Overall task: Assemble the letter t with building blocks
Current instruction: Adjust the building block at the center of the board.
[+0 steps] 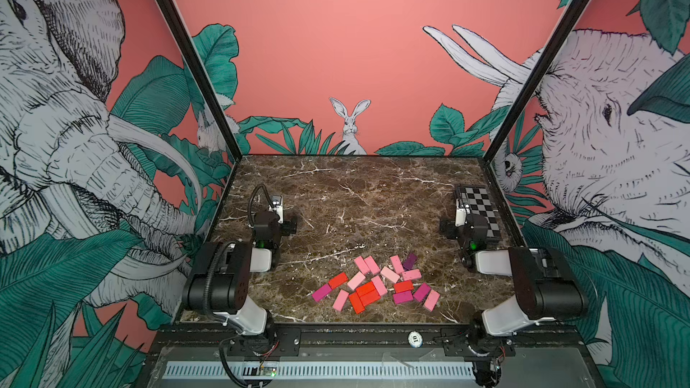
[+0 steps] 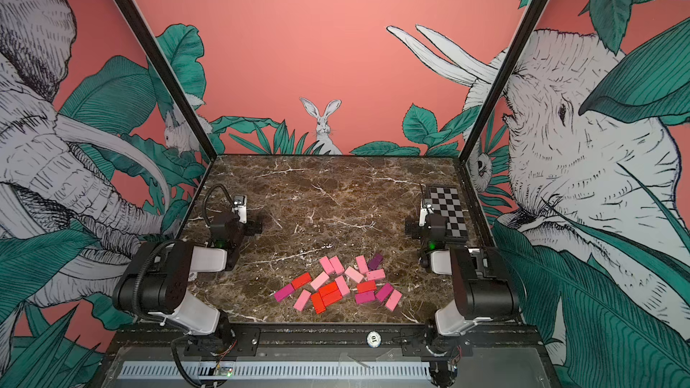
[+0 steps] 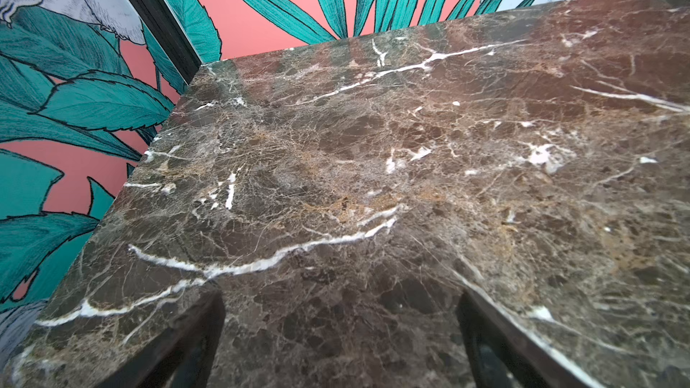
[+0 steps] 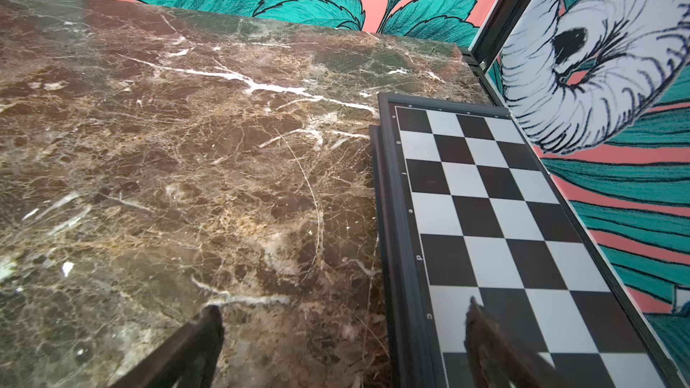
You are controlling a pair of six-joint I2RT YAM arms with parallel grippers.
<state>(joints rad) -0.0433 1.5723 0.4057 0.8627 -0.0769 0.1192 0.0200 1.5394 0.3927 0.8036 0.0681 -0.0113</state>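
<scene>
The building blocks [image 1: 377, 285] lie in a loose flat scatter near the table's front edge, roughly centred, in both top views [image 2: 338, 285]: red, light pink, magenta and one dark purple [image 1: 409, 261]. Neither wrist view shows them. My left gripper [image 3: 340, 298] is open over bare marble at the left side, behind the blocks. My right gripper [image 4: 343, 306] is open at the right side. One of its fingers [image 4: 485, 345] is above the checkered board, the other above marble. Nothing sits between either pair of fingers.
A black-and-white checkered board [image 1: 479, 207] lies flat along the table's right edge [image 4: 485, 195]. The left arm [image 1: 267, 229] and right arm [image 1: 470, 229] stand folded at mid-depth. A round white token [image 1: 415, 338] rests on the front rail. Printed walls enclose the table.
</scene>
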